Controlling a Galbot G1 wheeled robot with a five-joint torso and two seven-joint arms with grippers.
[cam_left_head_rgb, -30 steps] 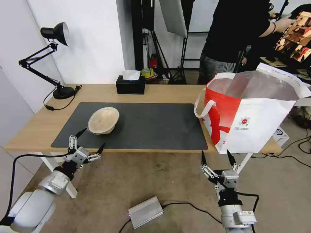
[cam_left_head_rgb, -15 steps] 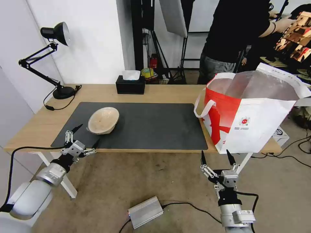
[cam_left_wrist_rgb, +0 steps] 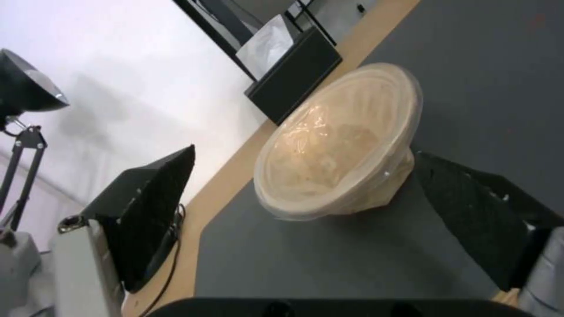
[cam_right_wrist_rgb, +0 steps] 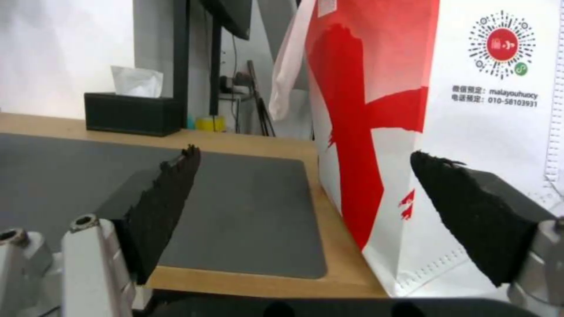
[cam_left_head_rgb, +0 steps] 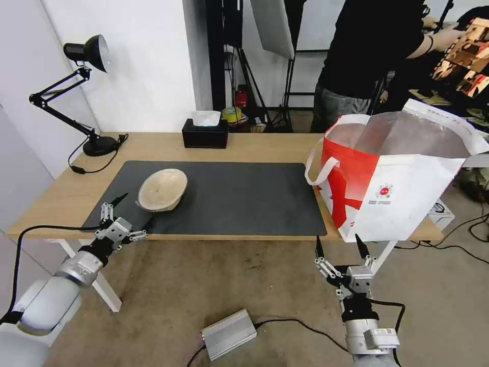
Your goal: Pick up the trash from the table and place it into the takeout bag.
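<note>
The only piece of trash on the surface (cam_left_head_rgb: 61,196) is the beige shallow bowl (cam_left_head_rgb: 162,189), which sits tilted on the dark mat (cam_left_head_rgb: 229,199), its open face turned toward the robot and its lower rim resting on the mat. The left tool (cam_left_head_rgb: 125,216) hangs just off the mat's near corner, close in front of the bowl, its two black fingers spread wide and holding nothing; in the left wrist view the bowl (cam_left_wrist_rgb: 338,143) lies between those fingers (cam_left_wrist_rgb: 150,211) but beyond their tips. The step in hand looks like the approach for a grasp. To do it well, the left tool would likely need to advance toward the bowl until the fingers straddle its rim, one inside the cavity and one behind the outer wall, and only then close. The bowl appears light and thin-walled, with a glossy lining, so a push on its rim could slide or tip it across the mat; a gentle, centred closure seems safer than a hard pinch. The takeout bag (cam_left_head_rgb: 402,188) stands upright well to the right of the bowl, mouth open, at the far end of the mat. The right tool (cam_left_head_rgb: 338,247) waits off the near surface edge, just in front of the bag, fingers parted and empty.
</note>
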